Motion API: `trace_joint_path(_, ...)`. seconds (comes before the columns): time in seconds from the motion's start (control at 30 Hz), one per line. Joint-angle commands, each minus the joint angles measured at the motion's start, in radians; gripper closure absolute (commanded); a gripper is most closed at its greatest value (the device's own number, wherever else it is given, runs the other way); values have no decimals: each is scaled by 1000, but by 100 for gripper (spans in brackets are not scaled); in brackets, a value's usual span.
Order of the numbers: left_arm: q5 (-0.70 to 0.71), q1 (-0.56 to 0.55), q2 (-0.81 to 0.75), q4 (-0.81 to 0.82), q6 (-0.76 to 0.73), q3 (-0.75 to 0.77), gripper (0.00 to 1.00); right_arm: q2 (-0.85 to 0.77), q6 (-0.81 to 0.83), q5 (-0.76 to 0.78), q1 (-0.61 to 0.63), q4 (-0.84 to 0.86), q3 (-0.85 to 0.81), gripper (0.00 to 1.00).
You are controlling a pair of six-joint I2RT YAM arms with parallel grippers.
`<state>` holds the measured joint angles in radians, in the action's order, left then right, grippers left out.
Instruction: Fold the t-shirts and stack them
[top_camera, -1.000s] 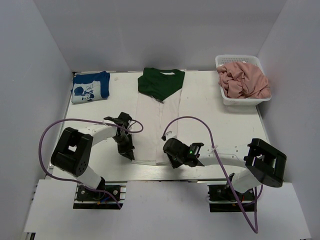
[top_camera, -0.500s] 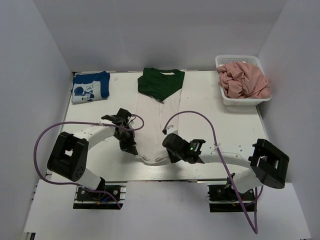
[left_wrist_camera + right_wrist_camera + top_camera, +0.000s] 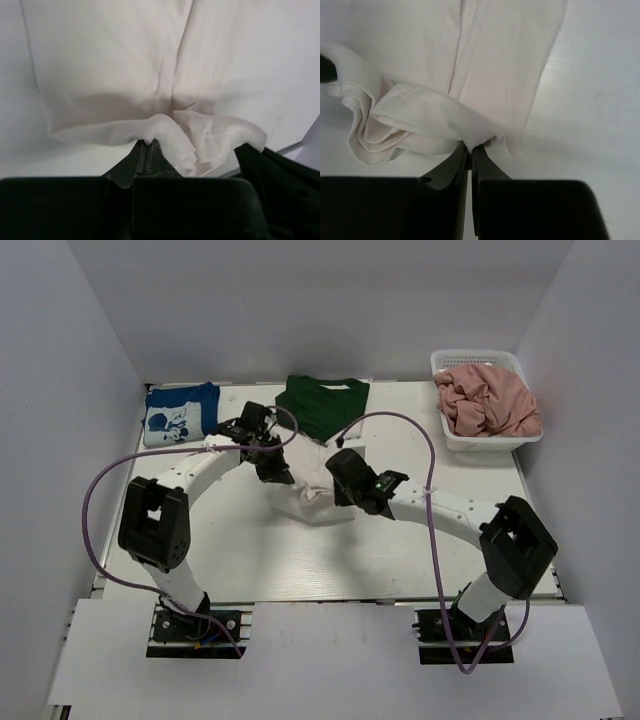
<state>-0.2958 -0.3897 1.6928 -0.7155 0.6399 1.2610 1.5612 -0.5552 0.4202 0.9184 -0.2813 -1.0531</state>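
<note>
Both jaws pinch the cream t-shirt (image 3: 308,500), apparently closed tight.

- Two t-shirts: green-and-white t-shirt (image 3: 322,406), folded blue t-shirt (image 3: 181,412) at far-left corner.
- One white basket (image 3: 474,355) at far-right corner; pink clothes (image 3: 488,400) inside, number unclear.
- Two grippers: left gripper (image 3: 148,148), right gripper (image 3: 470,150).

A white basket (image 3: 480,444) sits well to the right of the right gripper (image 3: 338,498) — and farther back. The pale table (image 3: 300,565) spreads beneath that gripper, with white walls (image 3: 320,310) beyond.
</note>
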Motion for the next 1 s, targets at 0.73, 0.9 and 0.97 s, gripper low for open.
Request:
trace_joint_path(0.73,153,120,516,11,44,675,100,471,181,-60,-322,67,-507,100)
trace_joint_path(0.9,178,140,579,11,44,753,70,536,201,-87,-354,90,-559,62)
trace_joint_path(0.97,191,152,588,-13,44,799,4,530,213,-93,-357,73,-590,29)
